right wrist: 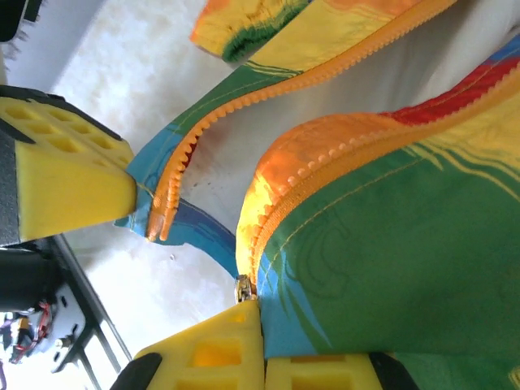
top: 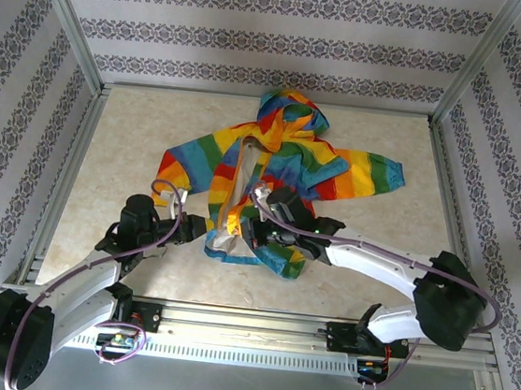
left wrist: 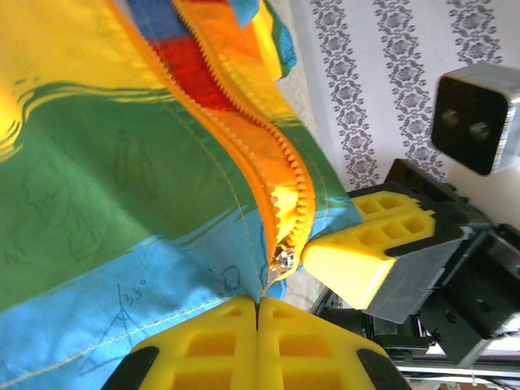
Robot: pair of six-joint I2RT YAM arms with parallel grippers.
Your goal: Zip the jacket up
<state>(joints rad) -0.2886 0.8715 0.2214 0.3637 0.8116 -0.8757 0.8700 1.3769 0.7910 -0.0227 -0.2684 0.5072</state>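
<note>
Rainbow-striped fabric marks the jacket point(top: 288, 160), which from overhead lies spread near the middle of the table point(top: 124, 151). Its hood points to the far side, its sleeves run out left and right, and its front is parted so the pale lining shows. Both arms reach to its near edge, the left gripper point(top: 202, 233) at the left front panel and the right gripper point(top: 258, 232) just beside it at the right panel. I judge they sit there because the two zipper ends must be brought together at the bottom before anything can slide up.

From the left wrist, the left gripper's yellow fingers point(left wrist: 203, 349) meet with no gap. The blue hem point(left wrist: 122, 317) runs into their seam, so the gripper appears clamped on the jacket. The orange zipper point(left wrist: 272, 166) runs down to a small metal piece point(left wrist: 282, 260) just above those tips. A finger point(left wrist: 366, 252) of the right gripper touches the fabric just beside it.

From the right wrist, the right gripper's fingers are closed too, with green and blue cloth pinched between them right under the metal piece. To the left, the other zipper half ends in a bare toothed tip point(right wrist: 158, 219) near the left gripper's finger. That tip lies apart from the first half, so the zipper is not yet joined. Holding each side low should keep the ends taut for mating.
</note>
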